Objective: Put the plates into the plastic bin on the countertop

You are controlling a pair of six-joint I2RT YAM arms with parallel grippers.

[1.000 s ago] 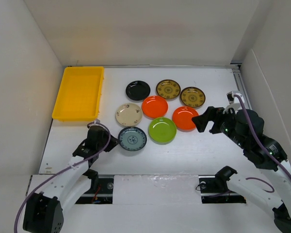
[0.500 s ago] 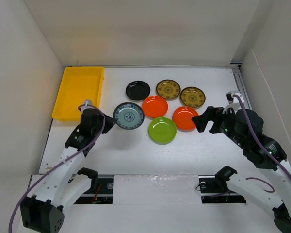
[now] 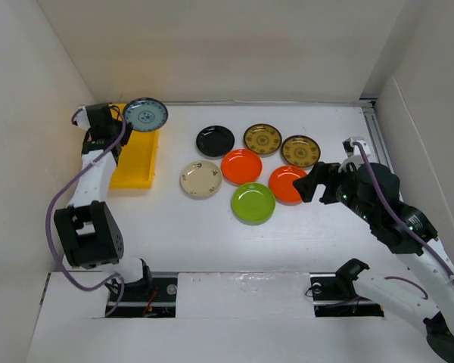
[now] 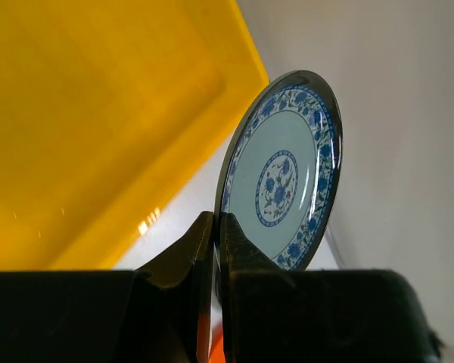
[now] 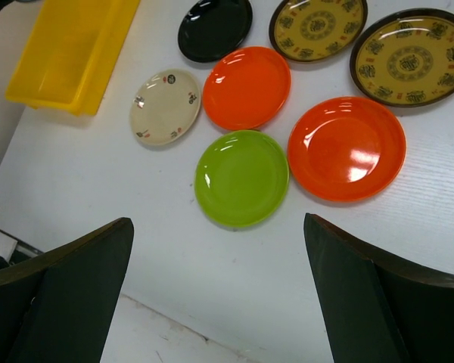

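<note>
Hovering closest to the arm bases, the right claw has its fingers spread wide and holds nothing. Just ahead of the gap between its fingers lies the lime green plate, with one orange plate beside that. Further ahead of this claw lie the cream plate and the second orange plate. Beyond those are the black plate and the two olive-gold plates. All seven rest flat on the countertop.

Farthest off, the left claw is pressed together on the rim of the blue-patterned plate, pinching it at a tilt, face up. The plastic bin lies below and to one side of that claw. From above, the plate hangs over the bin's far corner, close to its rim. No plate shows in the visible part of the bin.

Delivery of what looks like the first plate seems to be the step in hand. Next, the left claw likely needs to shift inward over the bin floor, tip the plate flat, come down low and only then release. Released at a tilt this near the rim, the plate could roll or clip the wall.
</note>
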